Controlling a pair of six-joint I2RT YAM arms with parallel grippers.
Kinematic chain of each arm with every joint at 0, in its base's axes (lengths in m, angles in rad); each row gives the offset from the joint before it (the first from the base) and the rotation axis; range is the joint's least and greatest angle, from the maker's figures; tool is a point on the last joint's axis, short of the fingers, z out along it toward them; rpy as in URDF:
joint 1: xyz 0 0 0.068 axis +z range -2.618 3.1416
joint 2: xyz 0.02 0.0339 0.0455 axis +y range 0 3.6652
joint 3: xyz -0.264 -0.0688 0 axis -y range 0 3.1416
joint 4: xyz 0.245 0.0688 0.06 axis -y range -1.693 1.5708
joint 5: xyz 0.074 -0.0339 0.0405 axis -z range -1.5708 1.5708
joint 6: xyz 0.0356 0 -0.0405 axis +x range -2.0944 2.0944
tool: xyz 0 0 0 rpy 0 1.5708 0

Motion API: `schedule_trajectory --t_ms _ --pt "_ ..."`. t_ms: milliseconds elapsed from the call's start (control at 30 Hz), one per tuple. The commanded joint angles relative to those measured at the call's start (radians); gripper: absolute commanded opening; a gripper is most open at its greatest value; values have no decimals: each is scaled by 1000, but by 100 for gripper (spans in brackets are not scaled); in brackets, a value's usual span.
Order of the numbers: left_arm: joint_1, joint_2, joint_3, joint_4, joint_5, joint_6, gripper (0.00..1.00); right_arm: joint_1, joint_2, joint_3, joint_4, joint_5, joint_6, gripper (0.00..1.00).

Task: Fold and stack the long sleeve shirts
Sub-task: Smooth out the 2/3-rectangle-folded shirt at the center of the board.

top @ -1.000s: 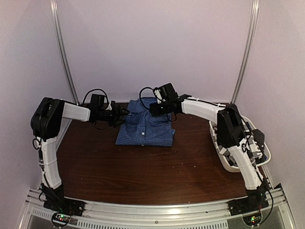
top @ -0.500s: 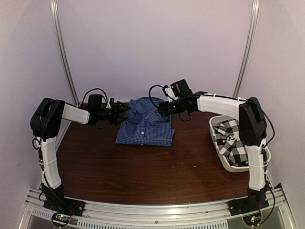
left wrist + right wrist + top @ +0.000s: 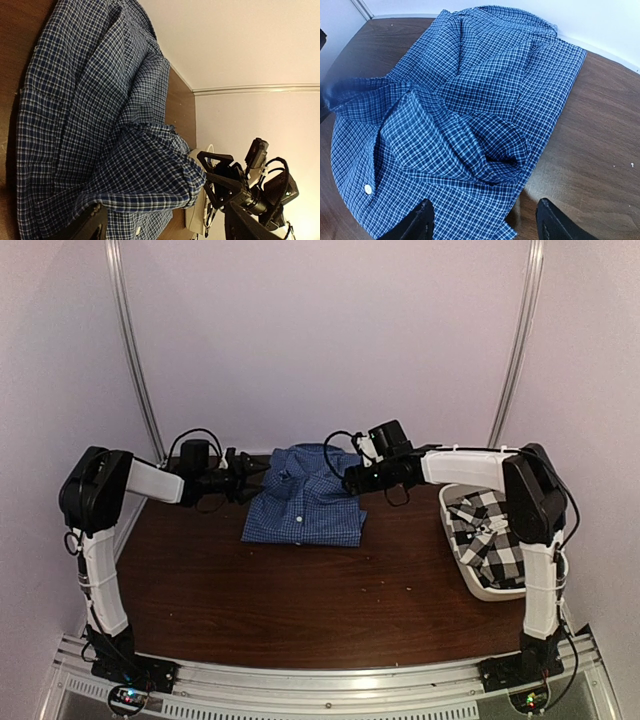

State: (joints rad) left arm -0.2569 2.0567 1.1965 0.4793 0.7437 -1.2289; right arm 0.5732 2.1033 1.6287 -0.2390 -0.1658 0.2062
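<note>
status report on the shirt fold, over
Left gripper, right gripper open, empty, flanking blue gingham shirt. It lies folded on table; black-and-white checked shirt in white tub. Nothing in the way.

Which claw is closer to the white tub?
Right. The right claw is at the blue shirt's edge on the white tub's side. The left claw is across the shirt, at its far edge.

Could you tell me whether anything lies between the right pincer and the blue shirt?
Nothing visible does. The right pincer hangs open just beside the collar end of the blue shirt, and its wrist view shows only the shirt and bare table ahead of it.
</note>
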Motion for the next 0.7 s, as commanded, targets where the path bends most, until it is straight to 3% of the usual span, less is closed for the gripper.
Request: schedule_trajectory --t_ms 0,133,333,667 --pt "8 -33 -11 70 21 9 82 -18 85 92 7 -38 10 68" --pt "8 -25 -23 105 39 -26 82 -23 142 181 -53 -29 9 61" --pt "8 -11 -48 176 69 -95 82 -27 155 201 -51 -37 7 62" --pt "10 -8 -111 250 26 -193 81 -32 251 360 -104 -75 15 23"
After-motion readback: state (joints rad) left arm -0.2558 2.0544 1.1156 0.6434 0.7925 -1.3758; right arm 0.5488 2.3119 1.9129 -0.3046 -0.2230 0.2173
